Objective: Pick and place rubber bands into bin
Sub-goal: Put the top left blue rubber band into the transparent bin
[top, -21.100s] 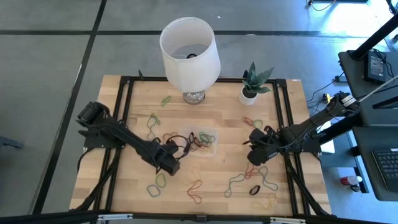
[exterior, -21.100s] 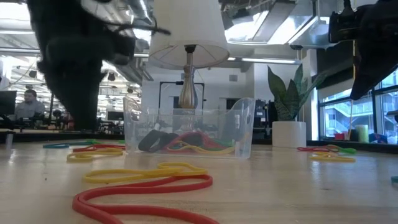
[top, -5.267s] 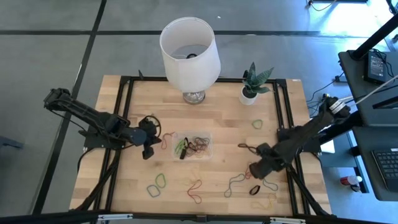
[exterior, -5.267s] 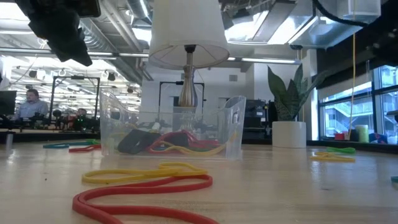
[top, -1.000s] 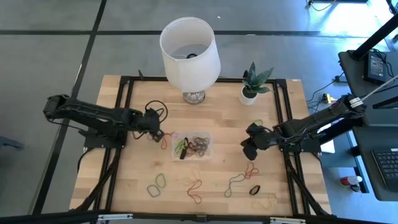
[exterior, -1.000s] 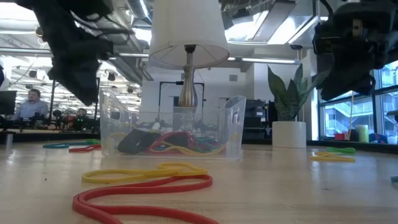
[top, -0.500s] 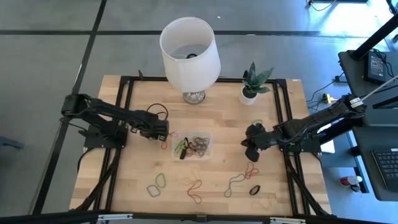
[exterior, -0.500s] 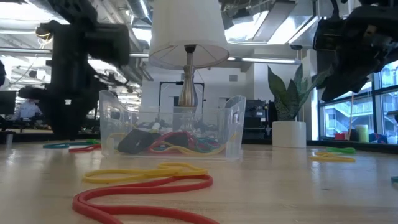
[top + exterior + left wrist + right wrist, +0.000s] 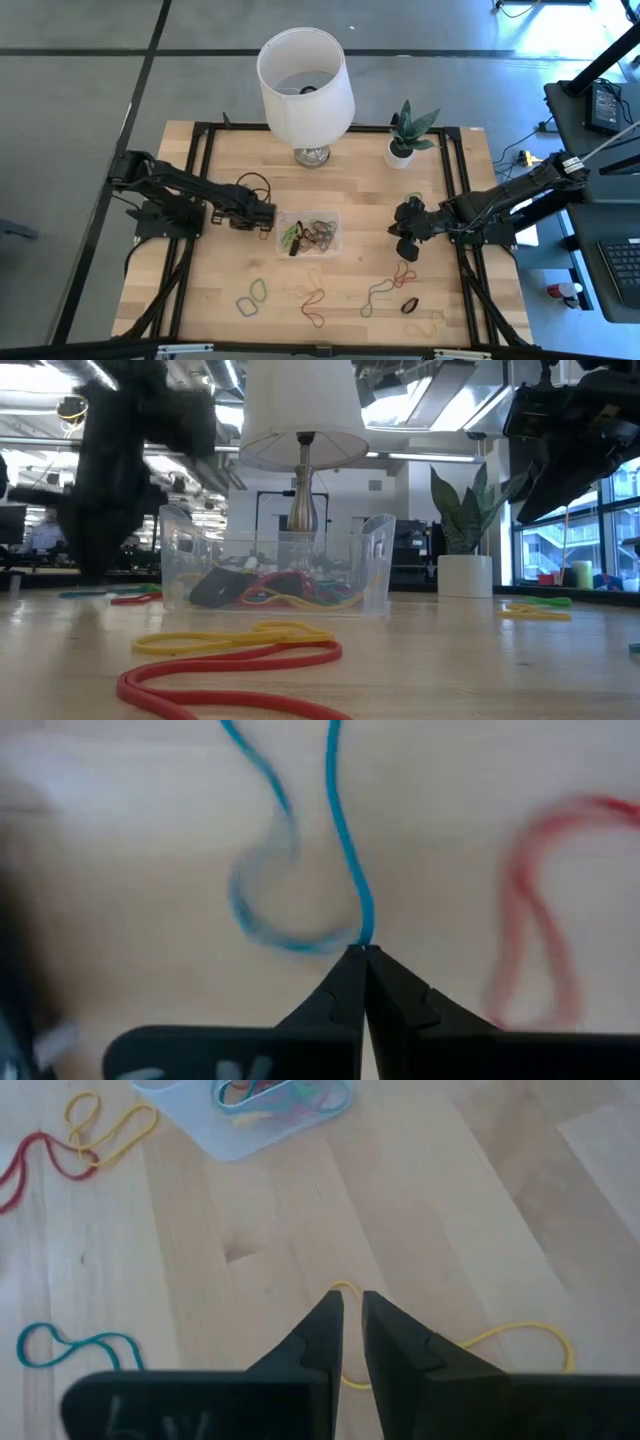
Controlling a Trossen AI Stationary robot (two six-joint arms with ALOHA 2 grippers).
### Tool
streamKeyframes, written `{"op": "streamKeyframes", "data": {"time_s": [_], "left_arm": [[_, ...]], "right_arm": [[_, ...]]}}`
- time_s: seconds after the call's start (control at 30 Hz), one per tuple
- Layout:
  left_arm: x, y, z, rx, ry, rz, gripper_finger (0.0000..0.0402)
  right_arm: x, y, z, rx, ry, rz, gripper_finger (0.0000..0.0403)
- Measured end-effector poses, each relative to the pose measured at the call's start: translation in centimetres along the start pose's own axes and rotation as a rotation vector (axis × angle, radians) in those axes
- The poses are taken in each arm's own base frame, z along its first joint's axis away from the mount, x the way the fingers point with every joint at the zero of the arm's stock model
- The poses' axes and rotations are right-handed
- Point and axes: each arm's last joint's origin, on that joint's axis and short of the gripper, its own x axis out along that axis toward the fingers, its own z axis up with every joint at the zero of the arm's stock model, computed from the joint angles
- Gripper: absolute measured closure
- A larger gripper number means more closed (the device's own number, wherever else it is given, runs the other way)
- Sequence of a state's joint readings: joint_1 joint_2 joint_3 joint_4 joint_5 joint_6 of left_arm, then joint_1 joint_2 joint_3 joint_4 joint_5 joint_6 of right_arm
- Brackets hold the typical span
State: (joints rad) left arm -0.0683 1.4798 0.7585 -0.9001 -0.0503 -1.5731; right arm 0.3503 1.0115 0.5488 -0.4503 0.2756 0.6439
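left hand (image 9: 362, 952) is clenched on a blue rubber band (image 9: 340, 830) just left of the bin (image 9: 310, 233); lift it straight, keeping the pinch, before crossing the bin's rim.

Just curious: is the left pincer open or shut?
Shut: the left pincer has its fingertips pressed together, pinching a blue rubber band.

Clear glossy plastic bin (image 9: 275, 565) on pale wood table (image 9: 350, 190).

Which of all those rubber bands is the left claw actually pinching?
The blue rubber band: the left gripper is shut on its end, just left of the bin. The red band beside it lies free.
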Motion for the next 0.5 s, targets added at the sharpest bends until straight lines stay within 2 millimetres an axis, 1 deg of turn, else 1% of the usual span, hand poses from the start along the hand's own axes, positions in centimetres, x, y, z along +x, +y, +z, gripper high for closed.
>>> {"op": "streamKeyframes", "data": {"time_s": [0.17, 0.4, 0.43, 0.5], "left_arm": [[-3.9, 0.0, -1.1, 0.014, -0.068, -0.023, 0.04], [-10.3, 0.1, -3.4, 0.077, -0.331, -0.102, 0.04], [-11.0, 0.1, -3.8, 0.093, -0.355, -0.112, 0.04], [-11.5, 0.3, -4.1, 0.104, -0.371, -0.099, 0.04]], "right_arm": [[0.0, -0.1, -0.1, -0.019, 0.009, -0.007, 0.0357], [0.0, -0.1, -0.1, -0.052, 0.013, -0.009, 0.0357], [0.0, -0.1, -0.1, -0.052, 0.013, -0.009, 0.0357], [0.0, -0.1, -0.1, -0.055, 0.013, -0.009, 0.0357]]}}
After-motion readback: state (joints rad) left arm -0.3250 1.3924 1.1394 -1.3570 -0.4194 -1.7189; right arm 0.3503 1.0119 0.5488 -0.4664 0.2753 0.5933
